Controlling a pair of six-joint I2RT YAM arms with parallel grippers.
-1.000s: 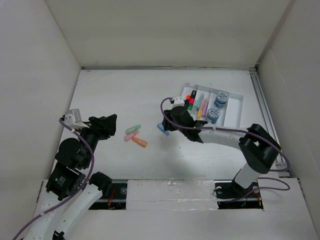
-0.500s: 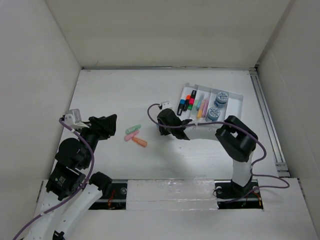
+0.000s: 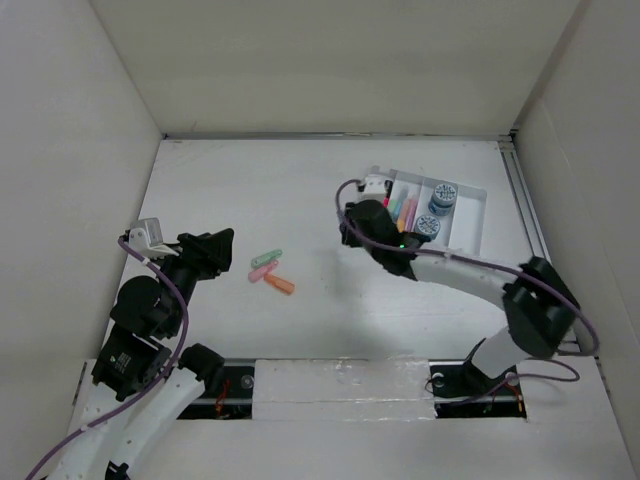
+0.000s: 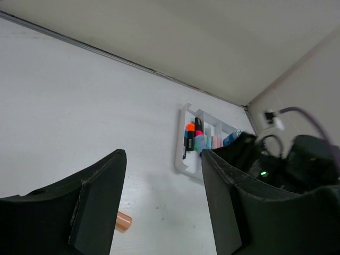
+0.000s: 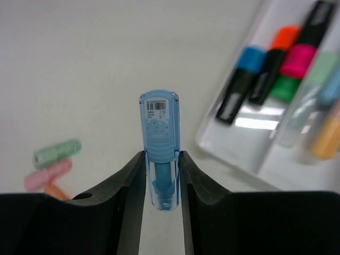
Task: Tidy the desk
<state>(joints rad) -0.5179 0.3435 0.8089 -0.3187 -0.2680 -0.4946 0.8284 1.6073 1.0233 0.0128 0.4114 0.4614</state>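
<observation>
My right gripper (image 5: 160,175) is shut on a light blue highlighter (image 5: 159,133), which sticks out forward between the fingers, above the white desk (image 3: 230,190). In the top view this gripper (image 3: 365,215) hovers at the left end of the white compartment tray (image 3: 478,205) and hides the blue highlighter. Green (image 3: 266,258), pink (image 3: 262,270) and orange (image 3: 281,285) highlighters lie together on the desk left of centre. My left gripper (image 4: 162,156) stands open and empty, raised over the desk's left side (image 3: 215,250).
The tray (image 5: 249,143) holds several markers (image 5: 249,79) standing side by side, and two blue tape rolls (image 3: 436,212) in its right compartments. A metal rail (image 3: 530,220) runs along the desk's right edge. White walls enclose the desk on three sides.
The right gripper swung left, closed on the blue highlighter, then carried it up and right to the tray's left end. The left arm has not moved.
</observation>
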